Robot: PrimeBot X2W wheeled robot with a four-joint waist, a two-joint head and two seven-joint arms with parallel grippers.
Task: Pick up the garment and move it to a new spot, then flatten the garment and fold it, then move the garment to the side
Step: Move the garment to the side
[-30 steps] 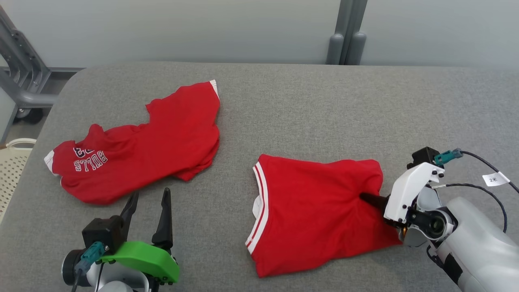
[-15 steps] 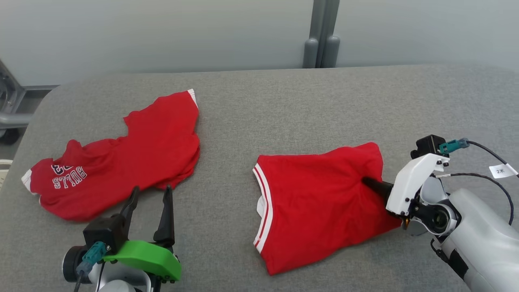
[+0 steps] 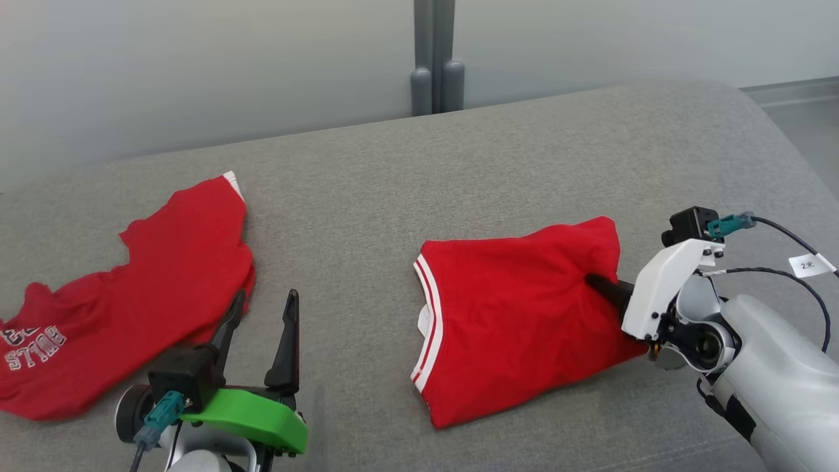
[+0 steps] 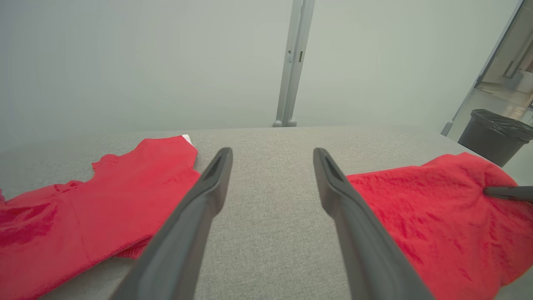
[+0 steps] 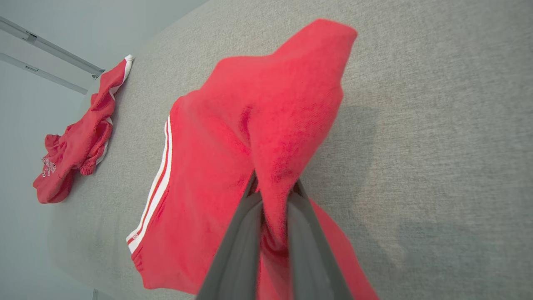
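1. My right gripper (image 3: 593, 283) is clamped on the garment (image 3: 518, 328). Both dark fingers pinch a raised fold at its right end, with cloth bunched between them in the right wrist view.
2. My left gripper (image 3: 265, 298) hangs with its fingers spread and nothing between them, over bare table (image 3: 393, 196) between the two pieces of clothing.
3. The garment lies right of the table's middle, toward the near edge. It is red and folded to a rough rectangle, with two white stripes along its left hem and a sliver of white lining showing there.
4. Its weave looks soft and slightly fuzzy. Creases radiate from the pinch, and the far right corner stands up in a peak.
5. The pinched fold is clear of the table beneath.
6. A second red shirt (image 3: 131, 295) sprawls unfolded near the left edge, with white lettering and white sleeve trim.
7. The table is covered in grey woven fabric and has rounded corners.
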